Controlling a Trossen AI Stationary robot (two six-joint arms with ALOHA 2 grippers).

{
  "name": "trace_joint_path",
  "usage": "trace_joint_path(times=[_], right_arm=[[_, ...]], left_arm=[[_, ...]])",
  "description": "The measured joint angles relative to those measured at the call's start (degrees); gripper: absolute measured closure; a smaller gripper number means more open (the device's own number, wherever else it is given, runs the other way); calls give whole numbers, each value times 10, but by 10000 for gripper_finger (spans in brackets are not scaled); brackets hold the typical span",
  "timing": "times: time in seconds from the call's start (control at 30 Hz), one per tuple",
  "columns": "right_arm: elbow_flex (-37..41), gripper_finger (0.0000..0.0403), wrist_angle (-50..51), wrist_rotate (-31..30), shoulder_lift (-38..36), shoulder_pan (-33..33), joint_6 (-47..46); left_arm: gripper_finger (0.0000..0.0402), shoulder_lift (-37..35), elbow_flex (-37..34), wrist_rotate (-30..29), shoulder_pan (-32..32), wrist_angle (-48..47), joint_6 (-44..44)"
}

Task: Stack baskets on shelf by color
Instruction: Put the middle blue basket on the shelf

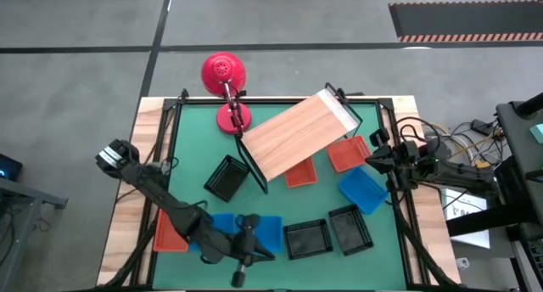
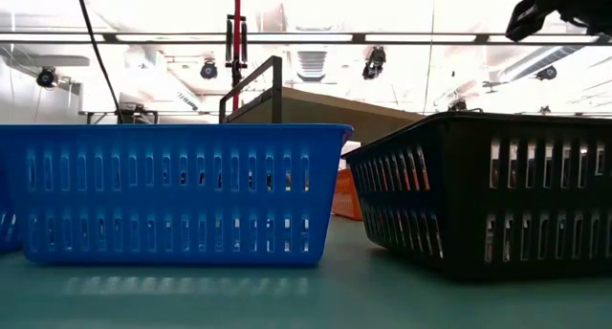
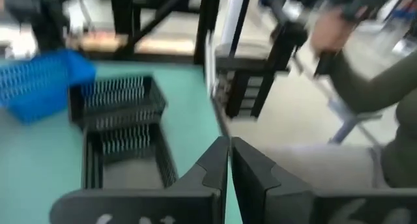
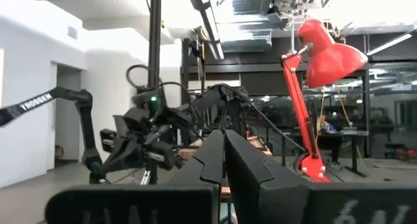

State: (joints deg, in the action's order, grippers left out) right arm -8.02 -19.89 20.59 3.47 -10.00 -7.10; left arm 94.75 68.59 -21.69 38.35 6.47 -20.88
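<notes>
on mat — baskets [image 1: 306,238] scattered | shelf [image 1: 299,134] tilted — both claws closed

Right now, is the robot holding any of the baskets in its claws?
No. The left gripper is shut on nothing over the table's front edge, and the right gripper is shut on nothing at the table's right side.

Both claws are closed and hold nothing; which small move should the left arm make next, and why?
Probably open the left claw: it is shut and empty above the near edge, next to the blue plastic mesh basket, while the light wooden shelf holds nothing.
</notes>
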Motion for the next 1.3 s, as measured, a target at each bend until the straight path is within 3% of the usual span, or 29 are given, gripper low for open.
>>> trace_joint_path(times=[0.37, 0.77, 0.97, 1.17, 1.3], right_arm=[[-18, 394, -1, 5, 13, 0, 13], [-18, 394, -1, 4, 12, 0, 16], [-19, 394, -1, 5, 12, 0, 12], [-19, 394, -1, 5, 12, 0, 12], [-19, 394, 0, 5, 12, 0, 12]], left_arm=[[398, 58, 103, 7, -1, -285, -134], [395, 140, 154, 62, -27, -350, -115], [340, 145, 155, 127, -42, -385, -118], [260, 146, 154, 118, -48, -403, -112], [231, 147, 149, 126, -49, -397, -99]])
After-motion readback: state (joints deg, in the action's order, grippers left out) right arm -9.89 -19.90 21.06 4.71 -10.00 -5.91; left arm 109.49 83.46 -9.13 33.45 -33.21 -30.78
